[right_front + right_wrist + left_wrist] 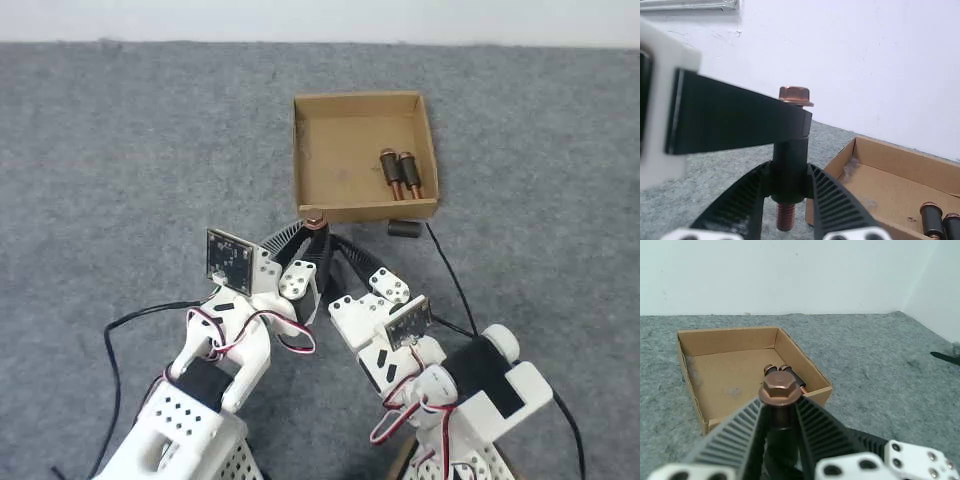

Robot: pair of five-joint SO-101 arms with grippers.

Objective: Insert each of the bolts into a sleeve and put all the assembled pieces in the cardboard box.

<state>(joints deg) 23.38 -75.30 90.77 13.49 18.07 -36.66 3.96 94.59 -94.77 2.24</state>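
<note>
A copper bolt (314,217) with a hex head (776,389) stands upright in a black sleeve (789,167), and its thread (785,216) sticks out below. My left gripper (782,417) is shut on the bolt just under the head. My right gripper (789,182) is shut on the sleeve lower down. Both grippers meet just in front of the cardboard box (340,160), near its front wall. Two assembled pieces (400,175) lie side by side in the box's right part (935,217).
One loose black sleeve (403,229) lies on the grey mat (120,150) just outside the box's front right corner. A black cable (450,275) runs from there toward the right arm. Open mat lies to the left and the right of the box.
</note>
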